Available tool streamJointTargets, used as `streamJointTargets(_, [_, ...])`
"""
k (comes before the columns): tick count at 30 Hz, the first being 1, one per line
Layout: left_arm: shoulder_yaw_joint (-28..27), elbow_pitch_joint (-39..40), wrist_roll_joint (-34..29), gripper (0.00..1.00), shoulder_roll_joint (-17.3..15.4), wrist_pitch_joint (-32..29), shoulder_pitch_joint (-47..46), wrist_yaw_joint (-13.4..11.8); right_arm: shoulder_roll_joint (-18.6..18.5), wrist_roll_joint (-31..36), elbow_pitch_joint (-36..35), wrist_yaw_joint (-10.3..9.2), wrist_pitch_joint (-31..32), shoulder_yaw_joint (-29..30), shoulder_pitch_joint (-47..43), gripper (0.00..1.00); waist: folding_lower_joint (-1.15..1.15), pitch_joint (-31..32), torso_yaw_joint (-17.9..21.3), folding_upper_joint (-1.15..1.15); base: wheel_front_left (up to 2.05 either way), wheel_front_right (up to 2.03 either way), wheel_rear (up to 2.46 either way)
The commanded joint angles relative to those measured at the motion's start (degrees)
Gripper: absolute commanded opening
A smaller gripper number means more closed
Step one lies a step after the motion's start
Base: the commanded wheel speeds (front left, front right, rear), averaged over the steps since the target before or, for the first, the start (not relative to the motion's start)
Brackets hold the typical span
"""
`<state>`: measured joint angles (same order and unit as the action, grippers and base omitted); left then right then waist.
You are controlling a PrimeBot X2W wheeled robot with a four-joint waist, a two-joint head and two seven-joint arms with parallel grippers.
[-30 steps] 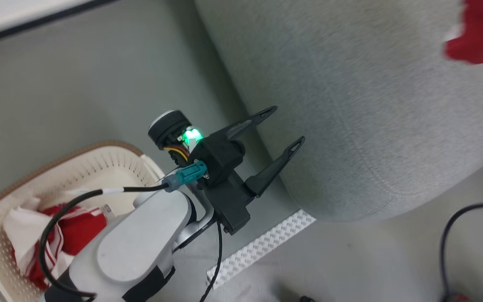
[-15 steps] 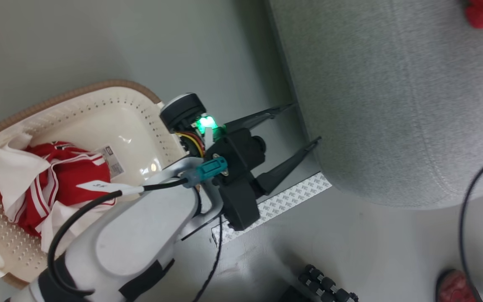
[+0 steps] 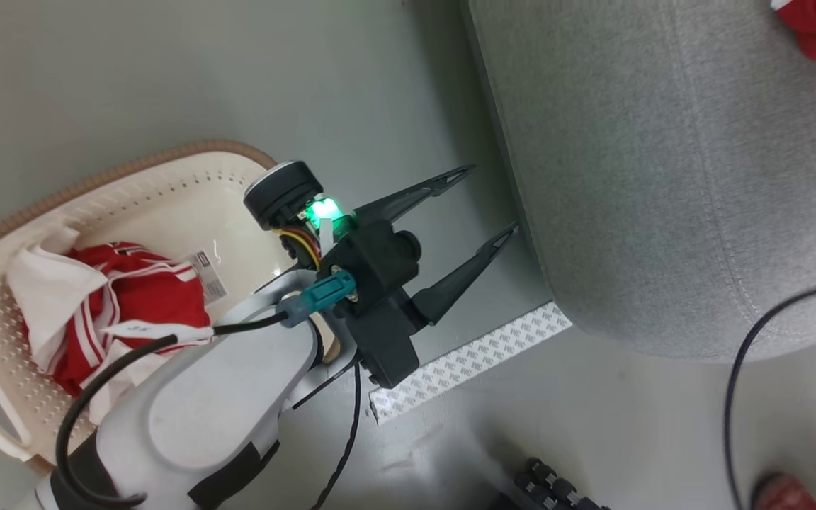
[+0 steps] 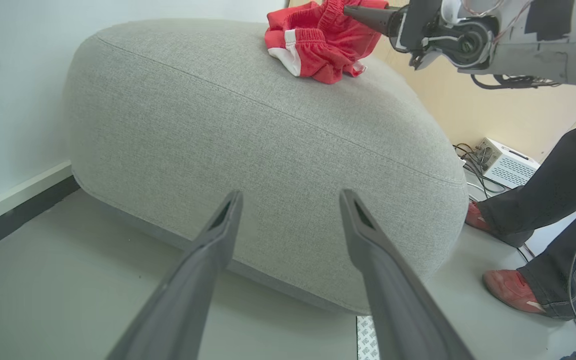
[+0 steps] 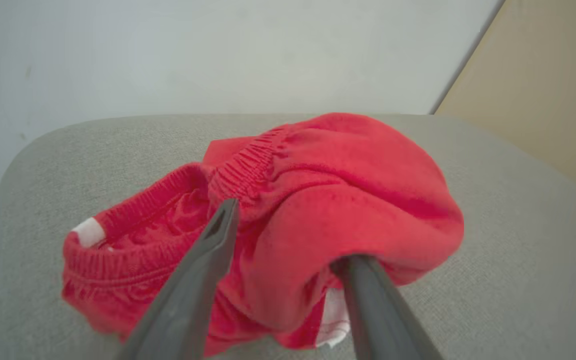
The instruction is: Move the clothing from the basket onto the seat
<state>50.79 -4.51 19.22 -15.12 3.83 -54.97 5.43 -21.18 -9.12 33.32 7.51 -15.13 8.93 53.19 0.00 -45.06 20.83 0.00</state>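
Red garment [image 5: 328, 200] lies on the far right of the grey seat [image 3: 663, 177]; my right gripper [image 5: 289, 231] has its fingers apart around it, letting go, I judge. My left gripper [image 3: 491, 198], fingers spread and empty, hangs near the basket [image 3: 181, 184]; the remaining clothing [image 3: 153, 297] there needs fetching next.

The seat [image 3: 663, 177] at right is matt, coarse-woven grey cloth. The clothing [image 5: 328, 190] is soft red cloth with a gathered band; the basket [image 3: 167, 205] at lower left is smooth, perforated cream plastic, faintly glossy.
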Motion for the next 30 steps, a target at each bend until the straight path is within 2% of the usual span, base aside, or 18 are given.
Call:
streamJointTargets(1, [-0.1,-0.4,0.1,1.00,-0.2,0.9,1.5,-0.4,0.9,1.0,-1.8,-0.04,-0.1,1.0,-2.7,1.00,0.00,2.2,-0.6,0.00,0.00,0.00,0.00])
streamJointTargets(7, [-1.1,-2.3,1.3,1.00,-0.5,4.7,4.2,-2.2,6.2,3.0,-12.3,-0.04,-0.1,1.1,-13.4,1.00,0.00,8.5,-1.7,0.00,0.00,0.00,0.00])
streamJointTargets(15, [-4.5,-4.9,3.5,1.00,-1.0,9.3,10.7,-6.7,10.0,1.5,-20.5,-0.04,-0.1,-9.5,-21.6,1.00,0.00,17.4,-3.2,0.00,0.00,0.00,0.00])
streamJointTargets(22, [-9.5,-5.3,5.3,1.00,0.1,11.4,19.3,-11.2,9.2,-0.3,-22.9,-0.04,-0.1,-18.8,-26.7,1.00,0.00,26.2,-7.9,0.00,0.00,0.00,0.00])
streamJointTargets(23, [-11.9,-3.7,4.8,1.00,0.5,11.4,21.7,-12.4,8.9,-0.8,-24.0,-0.04,-0.1,-20.7,-28.2,1.00,0.00,28.2,-9.3,0.00,0.00,0.00,0.00])
streamJointTargets(27, [-16.8,-1.1,3.6,1.00,1.5,11.4,27.9,-13.3,9.1,-1.5,-24.8,-0.04,-0.1,-24.6,-31.8,1.00,0.00,32.4,-12.1,0.00,0.00,0.00,0.00])
streamJointTargets(30, [-20.4,0.1,3.1,1.00,2.5,11.4,32.4,-13.0,9.2,-2.1,-24.6,-0.04,-0.1,-26.4,-34.2,1.00,0.00,35.8,-14.2,0.00,0.00,0.00,0.00])
